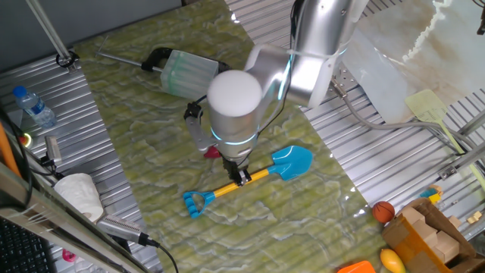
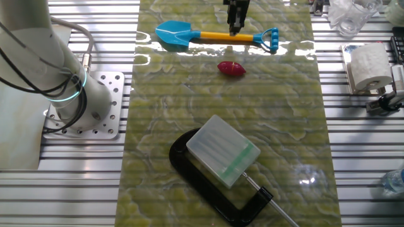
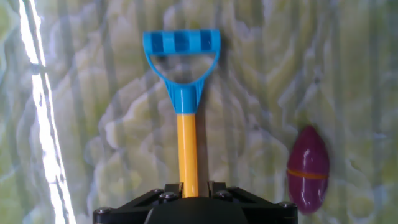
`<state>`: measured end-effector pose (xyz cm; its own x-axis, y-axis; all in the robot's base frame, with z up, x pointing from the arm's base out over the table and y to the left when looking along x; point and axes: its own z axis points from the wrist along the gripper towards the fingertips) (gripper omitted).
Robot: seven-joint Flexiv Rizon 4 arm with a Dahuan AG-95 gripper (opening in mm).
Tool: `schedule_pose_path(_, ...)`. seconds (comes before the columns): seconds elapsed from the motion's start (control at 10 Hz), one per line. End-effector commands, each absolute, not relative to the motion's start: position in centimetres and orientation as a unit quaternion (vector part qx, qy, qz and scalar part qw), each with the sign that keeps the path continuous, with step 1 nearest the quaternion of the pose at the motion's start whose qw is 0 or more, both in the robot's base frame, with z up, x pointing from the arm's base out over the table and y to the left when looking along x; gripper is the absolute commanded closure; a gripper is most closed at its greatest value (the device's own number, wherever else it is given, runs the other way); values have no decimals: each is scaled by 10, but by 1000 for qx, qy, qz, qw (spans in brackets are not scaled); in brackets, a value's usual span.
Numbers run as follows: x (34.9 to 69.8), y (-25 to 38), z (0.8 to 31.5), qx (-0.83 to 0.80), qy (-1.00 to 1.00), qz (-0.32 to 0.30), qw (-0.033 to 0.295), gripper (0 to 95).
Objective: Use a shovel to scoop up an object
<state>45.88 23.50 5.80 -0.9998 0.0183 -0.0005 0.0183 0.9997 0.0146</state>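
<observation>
Right now my pincer (image 1: 242, 179) hovers just above the shovel (image 1: 250, 180), fingers over the yellow shaft, roughly at mid-length. From the hand view the shaft (image 3: 187, 146) runs straight out from beneath my fingers to the blue D-grip (image 3: 181, 51). Not clamped on it; in the hand view the shaft disappears right under the black finger block.

Shovel lies flat on the green marbled mat (image 1: 151, 159). From the one fixed view its blue blade (image 1: 293, 162) points right and the D-grip (image 1: 198, 202) sits nearer the camera on the left. In the other fixed view the shovel (image 2: 214, 36) stretches along the far edge of the mat, blade to the left.

Dark red oval piece (image 2: 231, 69) rests on the mat just beside the shaft, apart from it, not touching. Hand view puts it (image 3: 307, 169) off to the right of the shaft, with an orange band around its middle.

Clear plastic box, on a black C-clamp, lies well apart from the shovel, toward the near side in the other fixed view. An orange ball (image 1: 383, 211) sits off the mat on the ribbed metal table (image 1: 356, 144), by a cardboard box (image 1: 428, 231).
</observation>
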Motion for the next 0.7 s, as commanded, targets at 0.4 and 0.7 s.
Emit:
schedule_pose_path(0.4,459,245,48,43,999,20,-21,570)
schedule_pose_path(0.7,461,243,41,38,999,14,-22,570)
